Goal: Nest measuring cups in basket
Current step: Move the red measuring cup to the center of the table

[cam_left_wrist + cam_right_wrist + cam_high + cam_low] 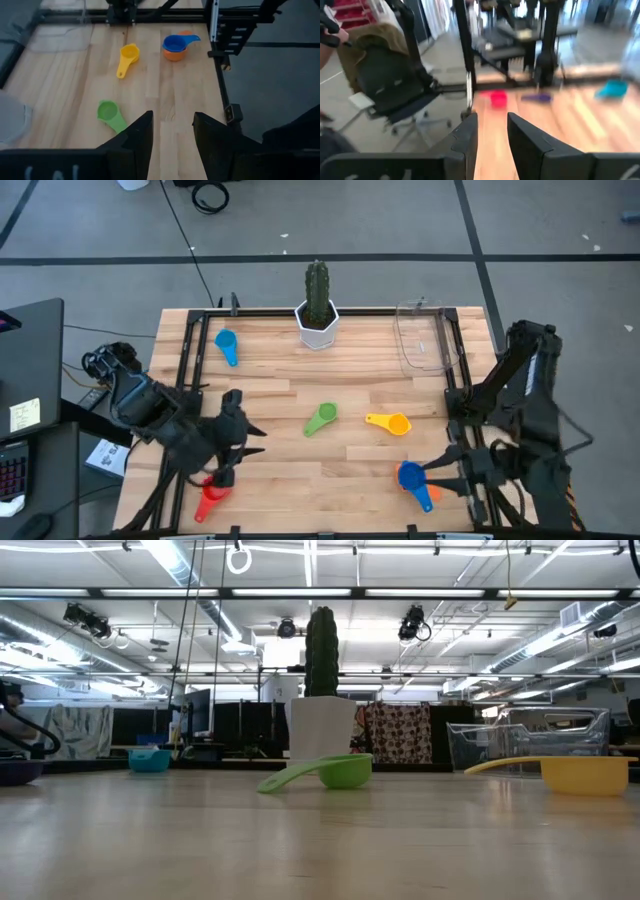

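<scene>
High view shows a pale wooden slatted table in a grey-floored room; left gripper hovers high with fingers apart, right gripper seemingly parted, empty.

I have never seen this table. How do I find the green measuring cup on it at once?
Start at the white pot with the cactus at the table's far edge. Come straight toward the near edge to the middle of the boards: the green measuring cup lies there. The yellow cup is beside it; only this one is green.
</scene>
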